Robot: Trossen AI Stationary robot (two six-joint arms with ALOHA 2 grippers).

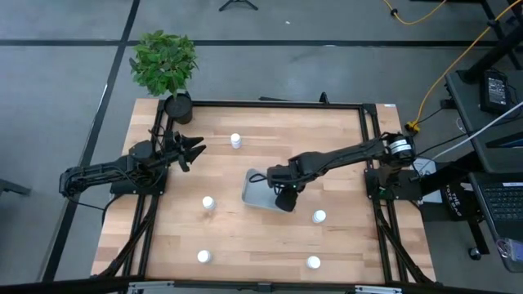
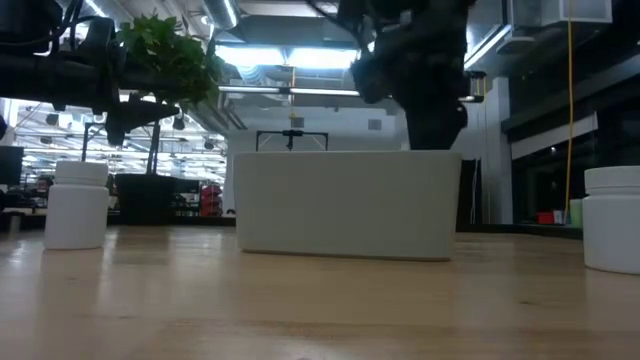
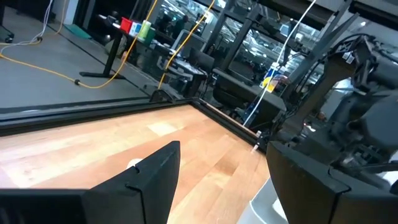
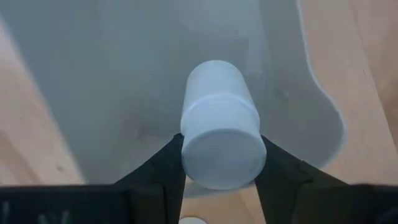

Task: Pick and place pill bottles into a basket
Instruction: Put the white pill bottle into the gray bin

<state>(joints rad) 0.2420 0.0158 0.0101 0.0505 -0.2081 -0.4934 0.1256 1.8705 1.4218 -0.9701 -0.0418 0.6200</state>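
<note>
The pale grey-blue basket (image 1: 260,189) lies flat near the table's middle and shows in the low view (image 2: 345,205). My right gripper (image 1: 285,198) is over its right part, shut on a white pill bottle (image 4: 219,134). Several more white bottles stand upright on the wood: one at the far middle (image 1: 235,140), one left of the basket (image 1: 208,202), one right of it (image 1: 319,216), and two near the front edge (image 1: 203,256) (image 1: 313,262). My left gripper (image 1: 194,149) is open and empty at the far left. My right gripper pinches the bottle's wider cap end (image 4: 222,158) between its two fingers (image 4: 166,163), one on each side. The fingers point down from above. The bottle's body reaches away below them over the basket's floor (image 4: 124,87); whether it touches the floor I cannot tell.
A black pot with a green plant (image 1: 166,65) stands at the table's far left corner. A black frame (image 1: 270,104) runs around the table's edges. Bare wood lies between the basket and the front edge.
</note>
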